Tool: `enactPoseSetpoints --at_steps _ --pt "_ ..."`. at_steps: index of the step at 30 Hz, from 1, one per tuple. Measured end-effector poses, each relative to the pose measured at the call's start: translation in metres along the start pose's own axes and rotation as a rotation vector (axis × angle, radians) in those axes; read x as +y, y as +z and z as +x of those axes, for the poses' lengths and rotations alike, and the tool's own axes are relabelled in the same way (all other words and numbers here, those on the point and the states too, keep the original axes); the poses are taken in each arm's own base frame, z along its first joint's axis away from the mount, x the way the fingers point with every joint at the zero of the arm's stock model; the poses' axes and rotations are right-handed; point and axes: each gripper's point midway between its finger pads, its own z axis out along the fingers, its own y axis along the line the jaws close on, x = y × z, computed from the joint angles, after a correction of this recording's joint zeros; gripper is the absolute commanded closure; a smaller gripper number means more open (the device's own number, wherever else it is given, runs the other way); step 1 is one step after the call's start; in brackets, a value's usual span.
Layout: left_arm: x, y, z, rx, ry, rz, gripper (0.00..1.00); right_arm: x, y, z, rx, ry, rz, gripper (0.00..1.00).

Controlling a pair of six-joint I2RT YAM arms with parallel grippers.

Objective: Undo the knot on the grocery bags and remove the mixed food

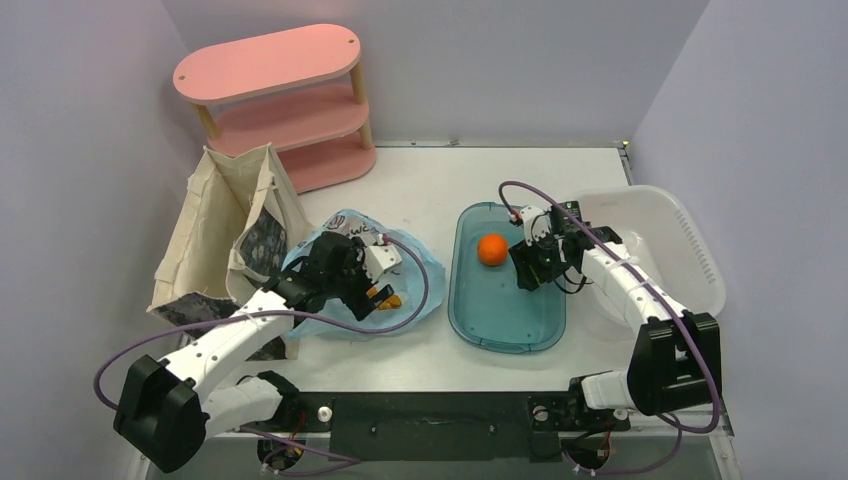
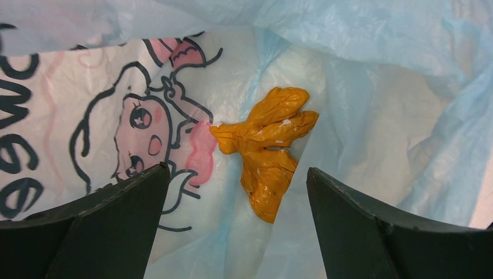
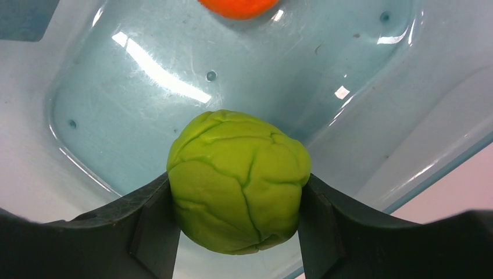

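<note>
Here, the right end effector (image 3: 235, 185) pinches the green fruit (image 3: 238, 157) over the tub (image 1: 505, 322), orange (image 1: 491, 249) at its 12 o'clock, so a high release could roll it out, while the spread left end effector (image 2: 237, 170) over the bag (image 2: 378, 87) may snag plastic.

Green fruit (image 3: 238, 183), orange fruit (image 1: 491, 249), teal tub (image 1: 505, 322)

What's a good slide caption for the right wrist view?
Right hand grips a wrinkled green fruit over the teal tub, an orange fruit lying inside.
</note>
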Motion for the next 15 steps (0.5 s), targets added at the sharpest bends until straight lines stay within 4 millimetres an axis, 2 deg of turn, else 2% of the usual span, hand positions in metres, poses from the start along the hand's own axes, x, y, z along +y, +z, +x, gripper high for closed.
enactPoseSetpoints --at_steps 6,7,10,11,15 --pt "0.002 0.021 0.02 0.068 -0.047 -0.019 0.13 -0.004 0.008 -0.002 0.004 -0.009 0.002 0.41" --pt "0.004 0.026 0.023 0.086 -0.054 -0.03 0.13 -0.004 0.009 -0.001 0.006 -0.009 0.001 0.34" --pt "0.006 0.037 0.037 0.143 -0.062 -0.041 0.13 -0.004 0.01 -0.001 0.008 -0.011 0.0 0.2" --pt "0.006 0.04 0.042 0.162 -0.063 -0.043 0.13 -0.004 0.01 -0.002 0.006 -0.01 0.0 0.17" --pt "0.002 0.049 0.057 0.216 -0.071 -0.025 0.12 -0.004 0.01 -0.003 0.001 -0.012 0.001 0.15"
